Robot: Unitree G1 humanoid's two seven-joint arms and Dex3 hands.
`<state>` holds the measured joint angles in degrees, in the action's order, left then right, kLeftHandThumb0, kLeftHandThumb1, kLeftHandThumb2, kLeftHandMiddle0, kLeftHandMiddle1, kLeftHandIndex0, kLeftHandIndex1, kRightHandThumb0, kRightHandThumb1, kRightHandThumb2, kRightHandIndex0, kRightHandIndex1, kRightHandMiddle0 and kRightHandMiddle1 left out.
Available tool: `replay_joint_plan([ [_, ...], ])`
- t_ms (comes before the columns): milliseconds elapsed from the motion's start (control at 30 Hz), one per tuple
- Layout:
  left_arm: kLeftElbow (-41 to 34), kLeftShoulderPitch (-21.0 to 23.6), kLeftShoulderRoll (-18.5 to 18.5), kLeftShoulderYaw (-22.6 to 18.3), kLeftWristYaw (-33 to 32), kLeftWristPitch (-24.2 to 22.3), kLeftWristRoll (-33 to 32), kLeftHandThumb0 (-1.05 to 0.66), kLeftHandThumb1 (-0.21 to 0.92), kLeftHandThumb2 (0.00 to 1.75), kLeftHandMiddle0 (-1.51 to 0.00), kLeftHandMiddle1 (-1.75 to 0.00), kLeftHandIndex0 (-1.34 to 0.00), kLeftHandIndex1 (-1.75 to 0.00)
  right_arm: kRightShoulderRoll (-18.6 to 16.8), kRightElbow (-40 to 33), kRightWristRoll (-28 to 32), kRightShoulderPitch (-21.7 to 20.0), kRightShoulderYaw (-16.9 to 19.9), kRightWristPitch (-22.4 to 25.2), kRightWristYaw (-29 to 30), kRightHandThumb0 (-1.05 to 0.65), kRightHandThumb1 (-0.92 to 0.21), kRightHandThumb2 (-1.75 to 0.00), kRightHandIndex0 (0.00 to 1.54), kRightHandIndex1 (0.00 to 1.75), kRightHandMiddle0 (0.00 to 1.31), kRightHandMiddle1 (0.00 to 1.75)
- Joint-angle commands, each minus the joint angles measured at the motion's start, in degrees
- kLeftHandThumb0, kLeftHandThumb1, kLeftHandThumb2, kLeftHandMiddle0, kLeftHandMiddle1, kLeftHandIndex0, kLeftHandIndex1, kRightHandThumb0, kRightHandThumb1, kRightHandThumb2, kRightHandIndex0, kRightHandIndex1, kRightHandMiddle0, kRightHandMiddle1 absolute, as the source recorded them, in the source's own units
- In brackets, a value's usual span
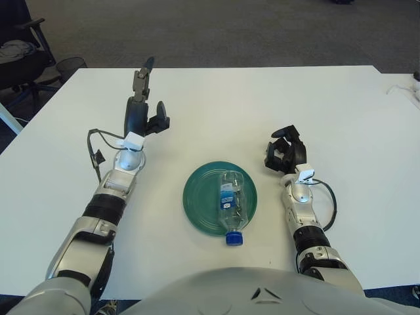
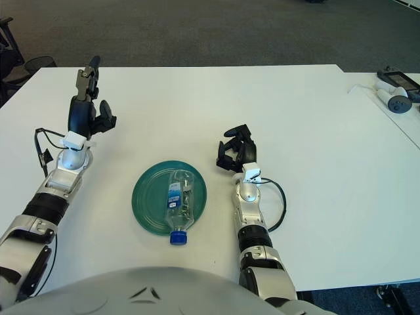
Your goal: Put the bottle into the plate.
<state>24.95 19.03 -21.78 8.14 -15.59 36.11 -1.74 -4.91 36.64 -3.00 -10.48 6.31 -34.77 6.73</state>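
Your bottle (image 1: 230, 202) lies on its side in the teal plate (image 1: 201, 203), body across the plate's middle and right half, with its blue cap (image 1: 233, 238) poking out past the near rim toward you. Nothing holds it; both hands are clear of it. The plate sits near the front-centre of the white surface (image 1: 328, 111), with a band of bare surface between its near rim and the front edge, and wide open room behind it all the way to the far edge. To the plate's left you have free space up to your left forearm; to its right there is a gap before your right forearm. Your left hand (image 1: 142, 105) is raised well behind and to the left of the plate, forearm angled up from the surface, palm edge-on, fingers (image 1: 140, 77) stretched straight toward the far edge with the thumb sticking out to the right, gripping nothing. Your right hand (image 1: 285, 152) shows just right of the plate, level with its far rim, fingers curled inward into a loose fist around nothing, its forearm running back toward your body.
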Motion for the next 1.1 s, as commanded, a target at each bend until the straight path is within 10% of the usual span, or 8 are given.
replay_joint_plan([
  [0,1.97,-0.62,2.46,-3.45,2.7,-2.97,-1.57,-0.96,0.92,1.05,-0.19,-0.04,0.0,-0.59,-2.51,10.01,1.33,14.44,0.21,1.8,0.26,-0.01,-0.36,-1.24,0.6,1.75,0.39,1.63],
  [700,32.67,5.96,9.17,-6.23,10.99,-4.93,0.05,-0.88,0.92,1.02,-0.18,-0.01,0.0,-0.55,-2.78,9.2,1.48,15.0,0.15,1.35,0.23,-0.01,-0.35,-1.26,0.62,1.75,0.41,1.62],
  [1067,35.83,4.75,9.59,-4.74,16.22,-3.18,1.93,-0.9,0.92,1.09,-0.26,-0.04,0.0,-0.73,-2.64,8.63,0.89,15.53,-0.09,1.98,0.89,-0.01,-0.37,-1.24,0.61,1.75,0.38,1.64],
])
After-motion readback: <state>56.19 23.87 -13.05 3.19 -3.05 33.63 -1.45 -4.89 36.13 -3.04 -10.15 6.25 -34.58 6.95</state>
